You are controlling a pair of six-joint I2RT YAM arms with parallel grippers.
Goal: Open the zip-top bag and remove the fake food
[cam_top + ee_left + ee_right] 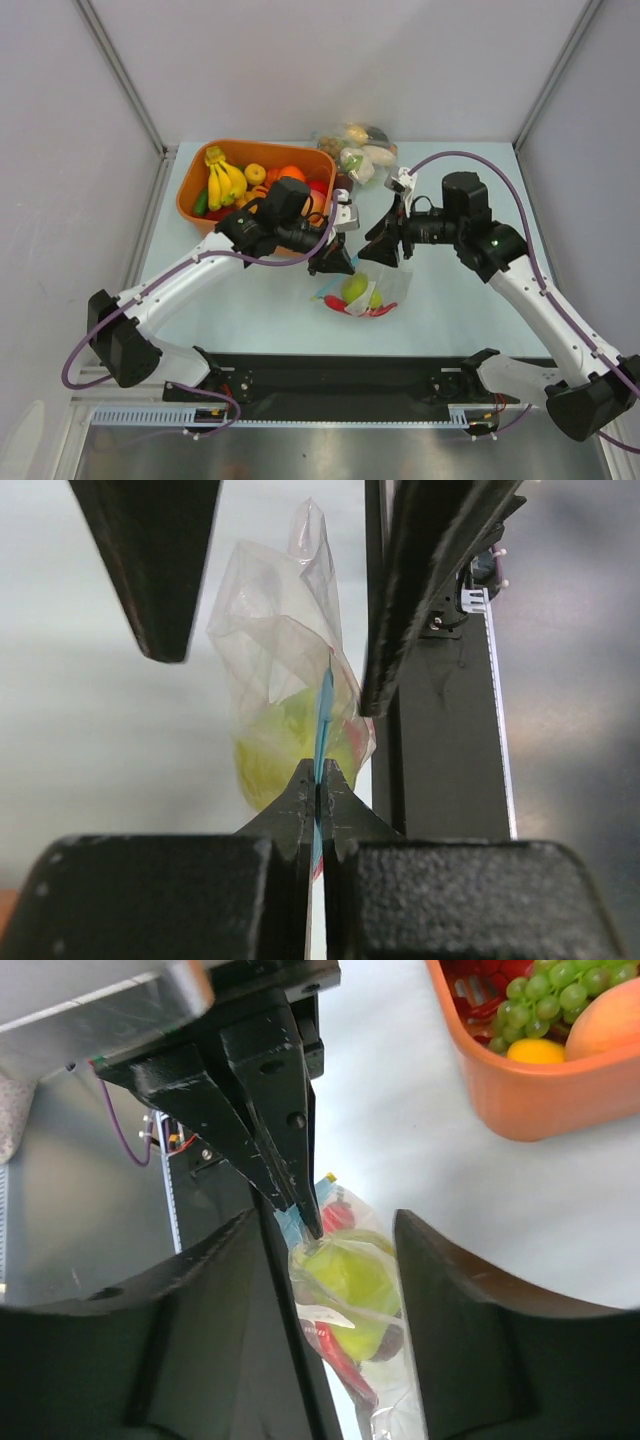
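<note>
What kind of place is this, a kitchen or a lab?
Probably a robot lab test cell, not a kitchen: a left arm and right arm bolted to a table, plain white panels around it, and an orange tub of toy fruit.

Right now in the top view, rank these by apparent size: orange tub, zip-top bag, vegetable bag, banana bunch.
1. orange tub
2. vegetable bag and zip-top bag: they look about alike, and the zip-top bag is partly covered, so unranked
3. banana bunch

1. The left gripper (pixel 345 268), clamped on the zip-top bag's (pixel 365 292) strip, blocks its left.
2. The right gripper (pixel 374 257), jaws apart, crowds its right.
3. Orange tub (pixel 186 196) stands behind; table (pixel 250 312) toward the bases lies free.
</note>
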